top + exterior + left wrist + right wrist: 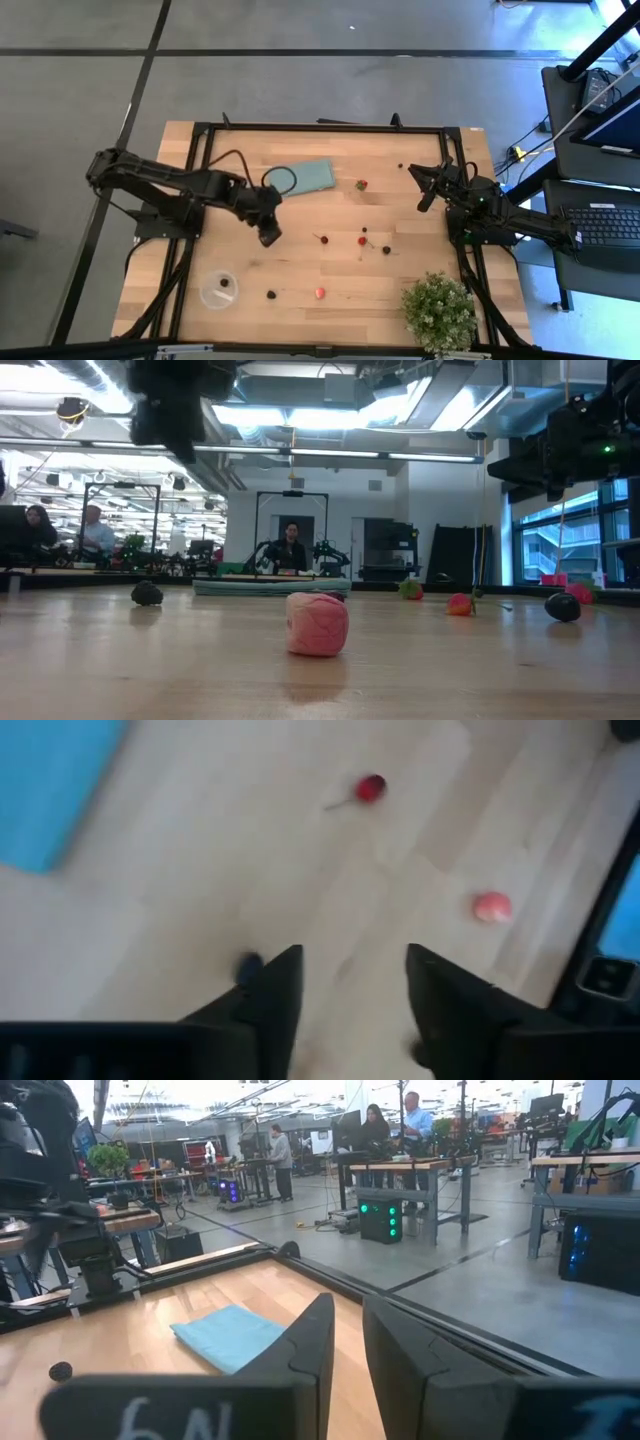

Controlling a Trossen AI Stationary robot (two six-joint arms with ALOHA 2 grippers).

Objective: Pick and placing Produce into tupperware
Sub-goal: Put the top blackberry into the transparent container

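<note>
- High view: the left gripper [268,236] hangs over bare wood left of centre, just below the teal cloth [303,178]. The round clear tupperware [219,290] sits at lower left with one dark berry [226,283] inside. The rest of the produce is scattered: a dark berry [271,295] and a pale red piece [320,293] along the lower middle, a stemmed dark cherry [323,240], a red berry [363,240] and a dark one [386,249] at centre, and a red strawberry [361,185] higher up. The right gripper [426,186] waits at upper right, fingers nearly closed on nothing. A potted plant [440,311] stands at lower right.
- Low view: a pink raspberry-like piece [317,624] sits at centre foreground, a dark berry [147,593] to the left and another [562,606] to the right (people show in the room behind).
- Left wrist view: the two dark fingers [270,990] stand apart, empty, with a red cherry [370,787] at upper centre, a pinkish piece [491,906] at right, and the blue cloth [50,790] at upper left.
- Right wrist view: the fingers [305,1340] show a narrow gap, holding nothing; the teal cloth [228,1335] lies at centre left.
</note>
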